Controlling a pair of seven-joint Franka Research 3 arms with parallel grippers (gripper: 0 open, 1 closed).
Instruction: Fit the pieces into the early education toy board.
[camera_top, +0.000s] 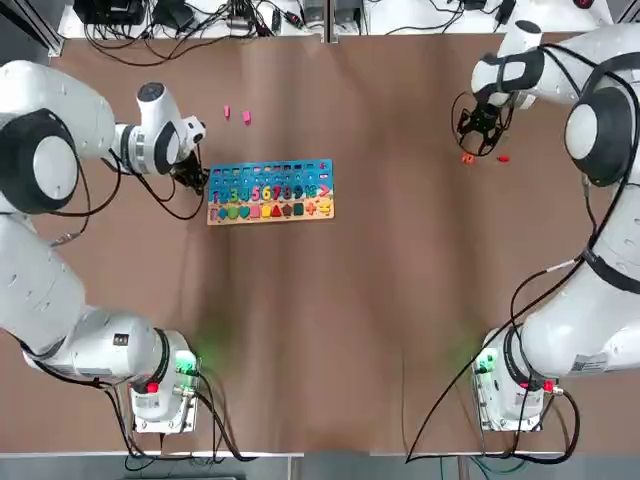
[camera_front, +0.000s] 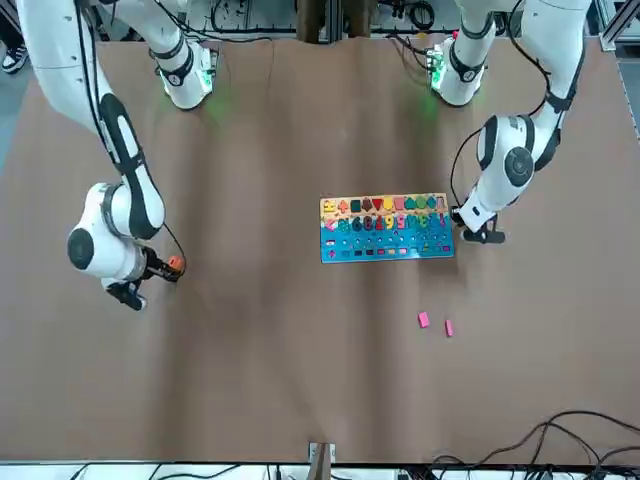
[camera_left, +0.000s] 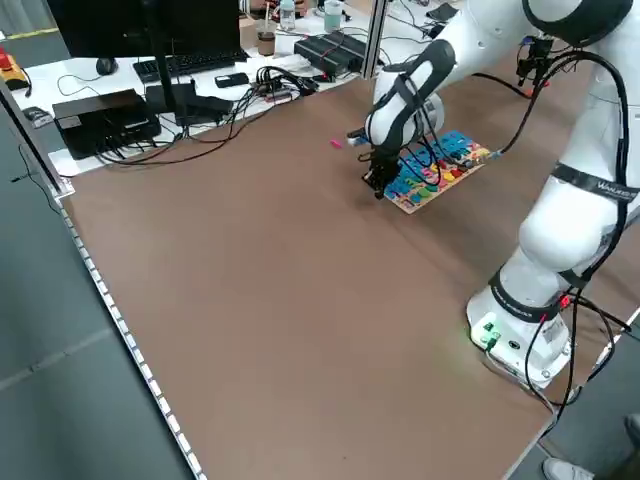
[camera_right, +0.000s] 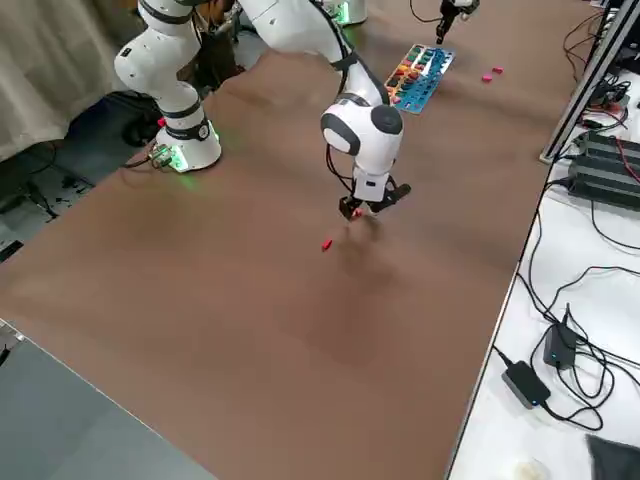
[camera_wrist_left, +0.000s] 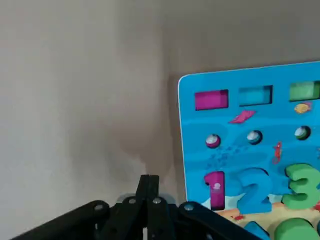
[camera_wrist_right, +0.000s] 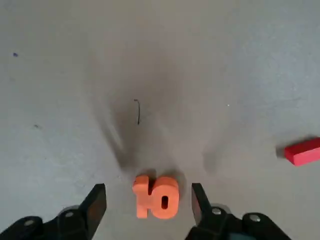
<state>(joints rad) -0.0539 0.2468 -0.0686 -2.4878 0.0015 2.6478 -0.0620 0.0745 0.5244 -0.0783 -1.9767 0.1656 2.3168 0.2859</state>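
Jaws of the right gripper (camera_wrist_right: 148, 200) stand partly open astride the orange "10" piece (camera_wrist_right: 155, 196), not yet gripping; the left gripper (camera_wrist_left: 148, 187) is shut on nothing beside the board (camera_top: 270, 191).

The orange piece looks light, stiff and small, best pinched across its flat sides; it may skid on the worktop (camera_top: 380, 300). A red piece (camera_wrist_right: 303, 151) lies at the wrist frame's right edge, partly cut off. Two pink pieces (camera_top: 236, 115) sit above the board, upper left of the top view. The board's empty slots are clear to see in the left wrist view.
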